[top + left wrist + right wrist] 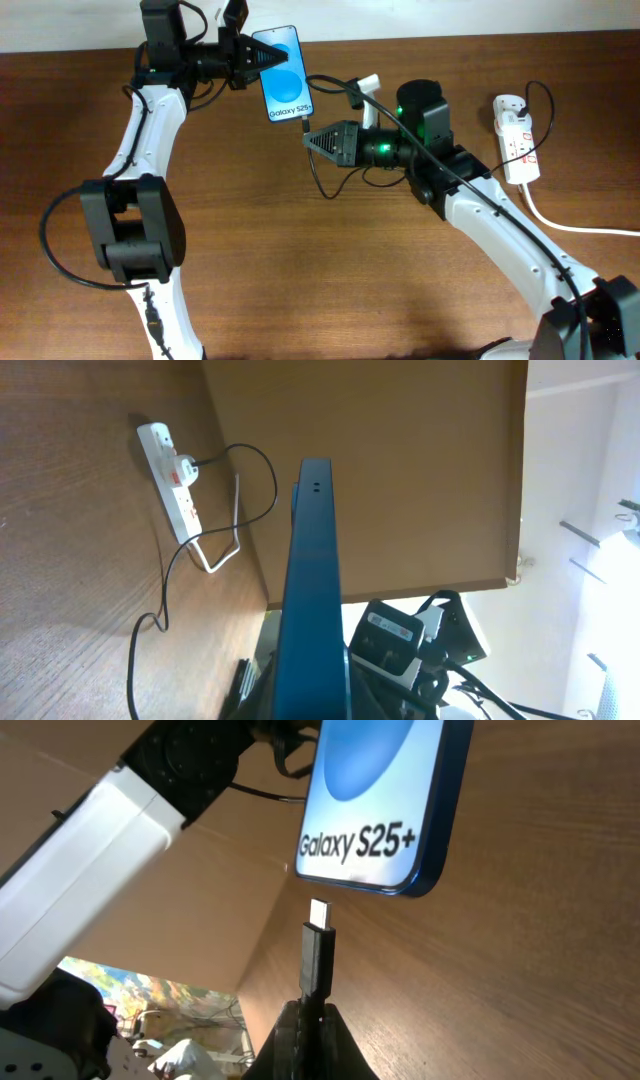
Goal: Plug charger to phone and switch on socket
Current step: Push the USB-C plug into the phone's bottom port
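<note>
The phone with its blue "Galaxy S25+" screen is held off the table by my left gripper, which is shut on its upper end. In the left wrist view the phone shows edge-on. My right gripper is shut on the charger plug, whose metal tip sits just short of the phone's bottom edge, a small gap apart. The black charger cable loops on the table. The white socket lies at the far right; it also shows in the left wrist view.
A thick white cord runs from the socket to the right edge. A black cable trails from the plug in the socket across the wood. The table's far edge lies just behind the phone.
</note>
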Motion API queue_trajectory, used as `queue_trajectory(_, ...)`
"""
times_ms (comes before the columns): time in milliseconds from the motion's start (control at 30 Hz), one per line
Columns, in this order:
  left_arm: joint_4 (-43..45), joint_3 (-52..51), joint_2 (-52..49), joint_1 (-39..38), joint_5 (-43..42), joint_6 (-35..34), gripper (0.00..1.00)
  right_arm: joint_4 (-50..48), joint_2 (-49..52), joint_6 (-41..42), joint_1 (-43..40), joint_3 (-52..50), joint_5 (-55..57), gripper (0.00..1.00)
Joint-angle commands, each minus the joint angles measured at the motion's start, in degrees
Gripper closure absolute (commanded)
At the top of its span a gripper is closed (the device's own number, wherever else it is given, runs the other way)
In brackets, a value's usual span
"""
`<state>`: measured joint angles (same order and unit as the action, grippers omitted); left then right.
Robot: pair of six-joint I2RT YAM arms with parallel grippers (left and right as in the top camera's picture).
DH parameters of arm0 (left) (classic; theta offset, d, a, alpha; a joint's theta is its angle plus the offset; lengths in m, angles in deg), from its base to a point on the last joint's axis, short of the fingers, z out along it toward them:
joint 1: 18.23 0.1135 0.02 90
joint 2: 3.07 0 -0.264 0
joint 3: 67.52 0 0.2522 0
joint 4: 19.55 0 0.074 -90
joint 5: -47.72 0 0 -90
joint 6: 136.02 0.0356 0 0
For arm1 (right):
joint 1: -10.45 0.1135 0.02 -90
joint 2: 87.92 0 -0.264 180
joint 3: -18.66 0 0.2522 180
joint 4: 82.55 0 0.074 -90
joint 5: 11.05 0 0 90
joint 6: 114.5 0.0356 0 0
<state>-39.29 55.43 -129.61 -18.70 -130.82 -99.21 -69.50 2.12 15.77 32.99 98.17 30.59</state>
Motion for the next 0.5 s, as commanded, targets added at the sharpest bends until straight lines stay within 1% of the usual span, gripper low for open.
queue_trajectory(0,0.4,0.6,-0.2,-0.5,-1.5,-0.6,1.00,-0.4,3.3,-0.8,1.1,0.0,-0.7,0.96)
queue_trajectory(267,0.4,0.6,-0.2,-2.8,-1.2,-0.5,1.00,-2.4,4.6,-0.8,1.1,0.0,-1.4,0.96)
queue_trajectory(467,0.4,0.6,-0.2,-0.8,0.4,-0.5,1.00,-2.5,4.6,-1.0,1.1,0.0,-4.2,0.96)
